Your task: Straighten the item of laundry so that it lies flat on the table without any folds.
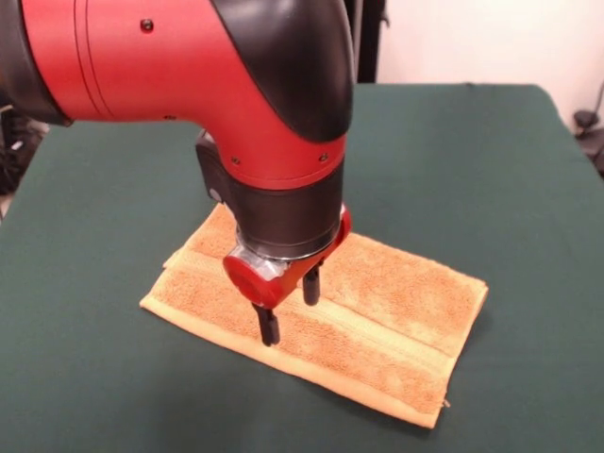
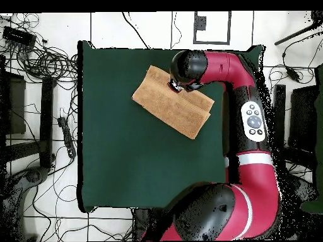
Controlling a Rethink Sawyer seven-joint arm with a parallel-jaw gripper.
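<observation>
**Jaws parted over a folded towel**

Here is the red and black arm (image 1: 236, 104), reaching down over the bench (image 1: 491, 170), and right under it lies the orange-tan towel (image 1: 396, 302). The towel is not flat: it is folded over on itself into a long rectangle, with doubled layers showing along the front edge and at the left-hand corner in the front view. A flat woven band runs lengthwise along it. From overhead the towel (image 2: 165, 104) sits slantwise on the green cloth of the bench (image 2: 139, 164), towards the far edge from the robot's base and about midway between the left and right sides.

The jaws (image 1: 290, 311) stand wide open, two black fingers (image 1: 269, 326) pointing straight down with a clear gap between them and nothing held. The tips are a little above the towel, about midway along its length. In the overhead view the arm's wrist (image 2: 189, 68) covers the towel's far long edge.
</observation>
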